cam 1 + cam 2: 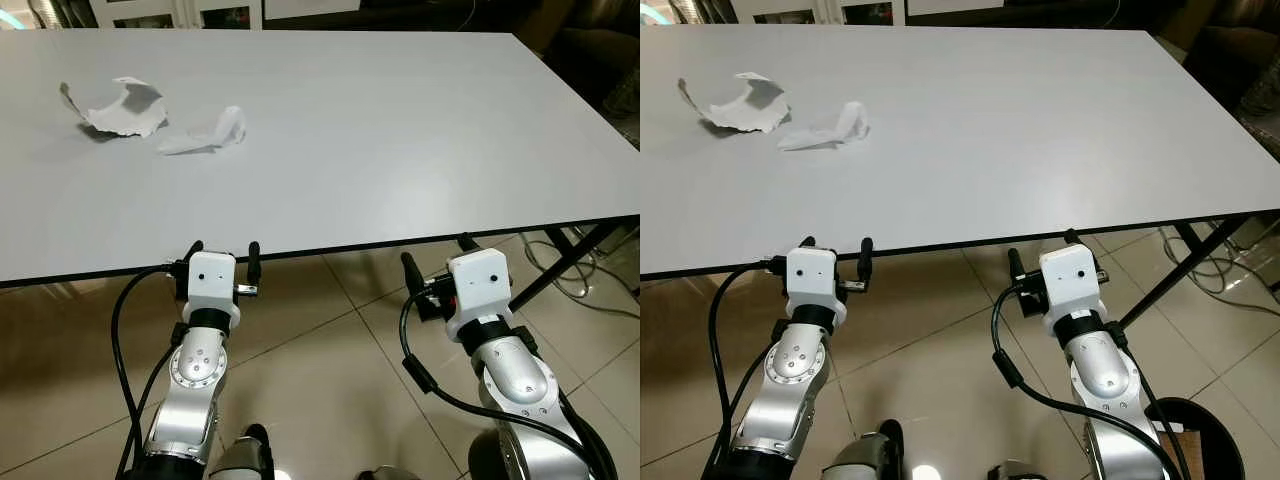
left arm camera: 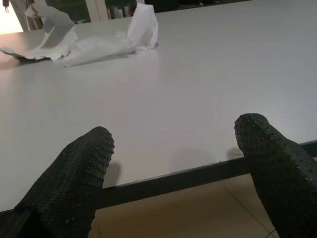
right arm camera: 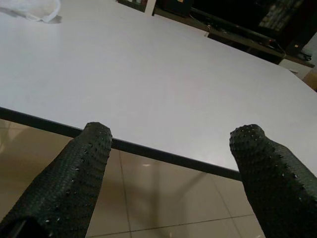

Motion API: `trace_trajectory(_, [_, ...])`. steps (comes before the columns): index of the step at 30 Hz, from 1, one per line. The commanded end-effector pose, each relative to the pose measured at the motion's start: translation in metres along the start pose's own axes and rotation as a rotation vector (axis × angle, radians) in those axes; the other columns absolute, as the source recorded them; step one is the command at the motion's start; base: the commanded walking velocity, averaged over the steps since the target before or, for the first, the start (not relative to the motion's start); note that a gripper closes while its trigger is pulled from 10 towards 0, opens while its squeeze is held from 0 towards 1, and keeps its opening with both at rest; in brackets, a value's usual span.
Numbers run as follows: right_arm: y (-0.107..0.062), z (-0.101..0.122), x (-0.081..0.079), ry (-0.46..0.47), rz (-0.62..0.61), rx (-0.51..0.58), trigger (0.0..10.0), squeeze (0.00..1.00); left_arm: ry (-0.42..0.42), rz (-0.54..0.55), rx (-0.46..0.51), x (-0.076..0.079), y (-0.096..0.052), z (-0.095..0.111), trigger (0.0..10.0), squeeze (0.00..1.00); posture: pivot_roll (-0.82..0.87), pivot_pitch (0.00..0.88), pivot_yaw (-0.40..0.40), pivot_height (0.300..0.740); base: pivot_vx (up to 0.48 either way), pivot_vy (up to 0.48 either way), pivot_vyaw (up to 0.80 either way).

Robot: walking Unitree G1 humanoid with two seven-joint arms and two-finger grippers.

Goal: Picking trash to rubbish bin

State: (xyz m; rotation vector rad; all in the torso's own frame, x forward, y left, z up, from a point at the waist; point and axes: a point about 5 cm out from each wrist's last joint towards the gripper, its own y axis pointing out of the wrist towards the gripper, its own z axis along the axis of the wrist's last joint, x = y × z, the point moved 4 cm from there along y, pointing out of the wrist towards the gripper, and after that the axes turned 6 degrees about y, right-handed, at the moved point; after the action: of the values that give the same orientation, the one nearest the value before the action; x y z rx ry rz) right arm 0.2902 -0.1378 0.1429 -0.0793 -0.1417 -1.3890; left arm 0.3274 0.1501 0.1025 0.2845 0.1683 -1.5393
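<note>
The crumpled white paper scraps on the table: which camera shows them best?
The left eye view: both crumpled white paper scraps lie whole on the white table. The right eye view shows much the same. The left wrist view sees them low and overlapping; the right wrist view catches just a corner.

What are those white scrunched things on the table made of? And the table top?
The torn white scrap and the crumpled piece look like thin matte paper or tissue: ragged edges, soft folds. The table top looks like smooth pale laminate with a dark edge, though that's uncertain.

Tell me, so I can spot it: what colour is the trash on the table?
White torn paper, clearest in the left eye view.
</note>
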Motion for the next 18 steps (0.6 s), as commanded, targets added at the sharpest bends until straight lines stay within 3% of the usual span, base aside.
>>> trace_trajectory(1, [-0.004,-0.008,0.010,0.017,-0.037,-0.027,10.0,0.00,0.021,-0.033,0.024,0.006,0.002,0.005,10.0,0.00,-0.13,0.172,-0.007,0.740,0.000,0.000,0.00])
trace_trajectory(5, [-0.008,-0.018,0.009,0.036,-0.068,-0.052,10.0,0.00,0.069,-0.129,0.092,0.006,0.005,0.017,10.0,0.00,-0.11,0.182,0.015,0.740,0.066,0.000,0.00])
trace_trajectory(9, [-0.004,-0.013,-0.002,0.039,-0.039,-0.028,10.0,0.00,0.070,-0.116,0.100,-0.007,0.009,0.024,10.0,0.00,-0.08,0.187,0.038,0.740,0.395,0.000,0.00])
trace_trajectory(13, [0.005,-0.016,-0.017,0.056,-0.008,-0.024,10.0,0.00,0.114,-0.063,0.087,-0.026,0.010,0.020,10.0,0.00,-0.03,0.159,0.008,0.740,0.452,0.000,0.00])
trace_trajectory(18, [0.010,-0.017,-0.024,0.055,0.045,-0.024,10.0,0.00,0.087,-0.067,0.093,-0.018,0.005,0.023,10.0,0.00,-0.02,0.178,0.000,0.740,0.102,0.000,0.00])
